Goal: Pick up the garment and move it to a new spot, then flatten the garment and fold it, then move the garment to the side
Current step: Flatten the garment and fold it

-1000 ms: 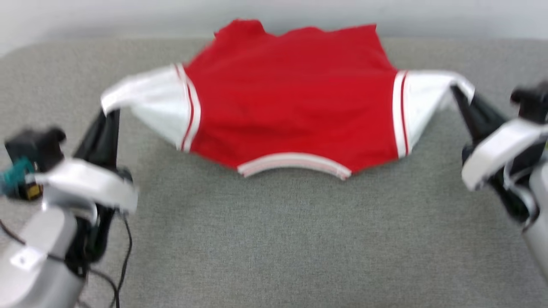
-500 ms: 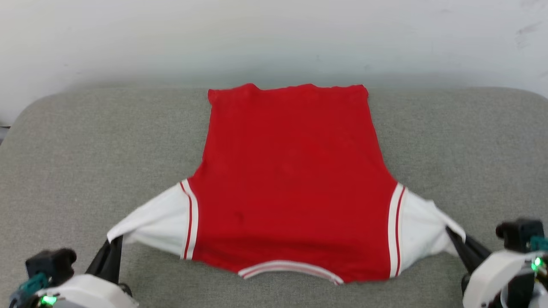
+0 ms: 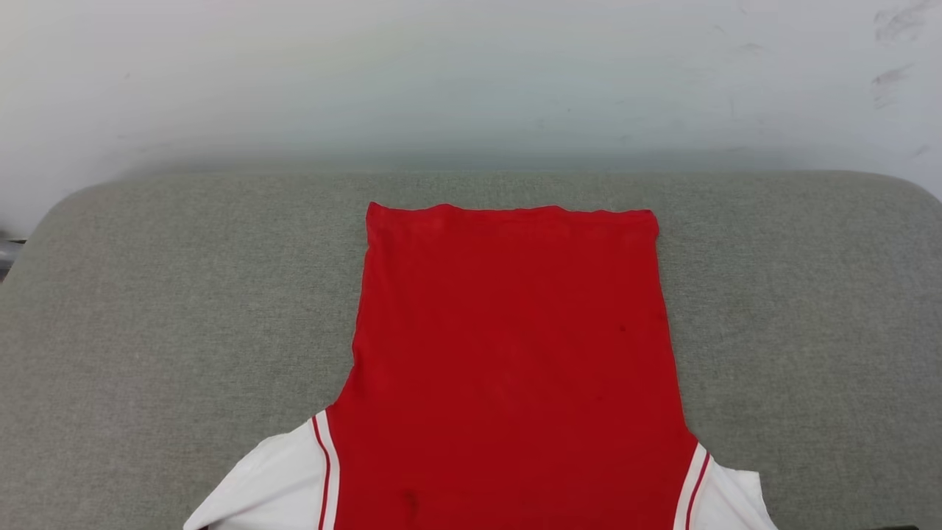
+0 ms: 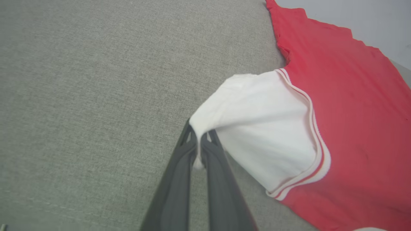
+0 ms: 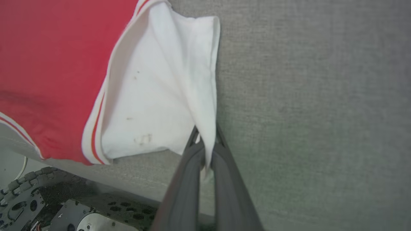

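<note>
Lying flat on the grey table (image 3: 147, 309), the garment (image 3: 508, 353) runs lengthwise away from the robot, hem far, sleeves near. Its left sleeve (image 4: 257, 128) is pinched at the tip by the left claw (image 4: 199, 136), its right sleeve (image 5: 154, 96) by the right claw (image 5: 205, 136), each outboard of the red body.

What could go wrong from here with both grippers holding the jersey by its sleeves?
1. The left gripper pinches just a thin fold of the left sleeve, the right gripper likewise the right sleeve; a harder tug could pull cloth free.
2. In the right wrist view the jersey lies close to the front edge of the cushion; dragging it nearer might spill it off.
3. Both sleeves are bunched at the pinch, so releasing now may leave creases.
</note>
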`<state>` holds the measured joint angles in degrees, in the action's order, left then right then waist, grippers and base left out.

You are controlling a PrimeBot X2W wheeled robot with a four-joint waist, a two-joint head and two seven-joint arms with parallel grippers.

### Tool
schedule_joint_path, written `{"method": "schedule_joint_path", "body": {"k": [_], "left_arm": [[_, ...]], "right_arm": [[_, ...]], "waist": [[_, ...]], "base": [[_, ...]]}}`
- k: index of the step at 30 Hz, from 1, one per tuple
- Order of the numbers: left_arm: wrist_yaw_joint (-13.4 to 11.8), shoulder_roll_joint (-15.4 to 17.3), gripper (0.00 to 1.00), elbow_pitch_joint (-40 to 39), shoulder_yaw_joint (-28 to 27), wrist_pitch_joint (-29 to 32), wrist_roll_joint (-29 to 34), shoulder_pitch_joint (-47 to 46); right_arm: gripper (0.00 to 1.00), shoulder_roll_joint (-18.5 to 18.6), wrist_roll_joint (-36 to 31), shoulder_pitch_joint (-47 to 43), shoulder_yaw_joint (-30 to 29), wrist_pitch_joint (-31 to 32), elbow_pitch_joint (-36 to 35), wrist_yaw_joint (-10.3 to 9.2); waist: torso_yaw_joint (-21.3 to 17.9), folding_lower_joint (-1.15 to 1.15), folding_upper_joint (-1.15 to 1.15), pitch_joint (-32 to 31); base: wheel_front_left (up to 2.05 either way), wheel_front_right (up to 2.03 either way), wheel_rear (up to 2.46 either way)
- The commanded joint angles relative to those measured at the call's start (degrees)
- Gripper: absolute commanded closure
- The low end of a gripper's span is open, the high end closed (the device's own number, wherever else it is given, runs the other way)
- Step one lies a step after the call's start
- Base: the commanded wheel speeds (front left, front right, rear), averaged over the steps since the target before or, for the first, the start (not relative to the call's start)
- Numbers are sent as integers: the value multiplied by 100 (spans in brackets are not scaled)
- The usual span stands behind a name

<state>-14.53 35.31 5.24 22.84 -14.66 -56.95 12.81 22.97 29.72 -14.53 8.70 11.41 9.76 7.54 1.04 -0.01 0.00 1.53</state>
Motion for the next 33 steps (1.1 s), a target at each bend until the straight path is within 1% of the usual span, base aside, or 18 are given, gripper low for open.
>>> {"method": "schedule_joint_path", "body": {"k": [1,4,5,6,7,11,15,18,21,26,30,33], "left_arm": [[20,-20,100,17,-24,-37,28,64],[38,-71,100,41,3,-36,70,22],[50,-75,100,39,17,-34,86,-23],[63,-84,100,29,26,-36,121,-74],[66,-93,100,14,34,-38,152,-126],[92,-130,100,-42,55,-45,266,-284],[87,-195,100,-152,74,-50,412,-439],[85,-240,100,-248,93,-53,555,-565],[84,-291,100,-349,101,-57,733,-757],[124,-501,100,-491,101,-63,996,-1037],[252,-694,100,-539,107,-64,1167,-1268],[354,-862,100,-504,92,-62,1305,-1449]], "right_arm": [[100,31,-17,-46,-68,28,-3,-11],[100,-43,-49,-55,-152,44,-45,-11],[77,-83,-55,-7,-179,35,-79,-11],[47,-103,-77,47,-208,28,-121,-11],[0,-119,-125,114,-239,15,-163,-11],[0,-106,-281,501,-308,-77,-401,-9],[0,3,-333,1069,-581,-174,-774,-8],[0,136,-350,1650,-798,-82,-1047,-8],[0,257,-398,2349,-882,137,-1171,-8],[0,507,-308,3606,-737,826,-1052,-9],[0,804,-188,4593,-508,1668,-711,-9],[0,966,-125,5197,-332,2437,-304,-8]], "waist": [[12,1,0,-5],[23,1,0,-13],[24,1,0,-11],[27,1,0,-6],[28,1,0,3],[20,1,0,83],[87,1,0,250],[191,1,0,424],[341,1,0,637],[617,1,0,1041],[878,1,0,1446],[1064,1,0,1680]], "base": [[0,0,0],[0,0,0],[0,0,0],[0,0,0],[0,0,0],[0,0,0],[0,0,0],[0,0,0],[0,0,0],[0,0,0],[0,0,0],[0,0,0]]}}
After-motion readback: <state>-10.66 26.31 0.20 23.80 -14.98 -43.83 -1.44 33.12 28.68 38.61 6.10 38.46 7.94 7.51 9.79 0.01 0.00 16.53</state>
